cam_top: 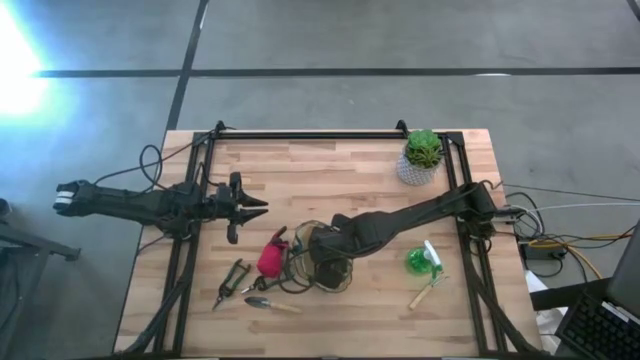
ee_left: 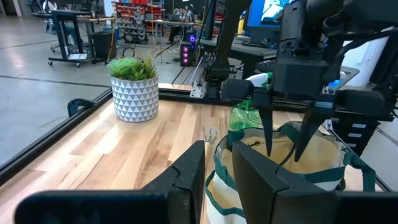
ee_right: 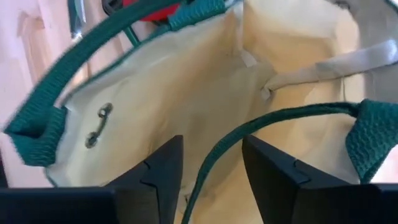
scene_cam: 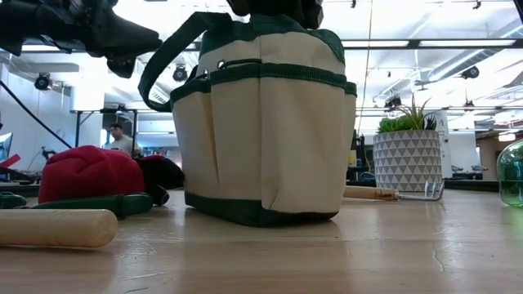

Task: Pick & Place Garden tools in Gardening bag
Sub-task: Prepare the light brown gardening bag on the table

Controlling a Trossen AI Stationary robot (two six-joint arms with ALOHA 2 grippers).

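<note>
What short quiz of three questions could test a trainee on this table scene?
1. True or false: the right gripper is above the bag.
2. Which stands beside the plant? A) pruners B) nothing C) spray bottle
3. Fill in: the spray bottle is coloured ____.

Key: 1 true, its fingers are open over the bag's mouth. 2 B. 3 green.

The left gripper waits over the table's left part.
</note>
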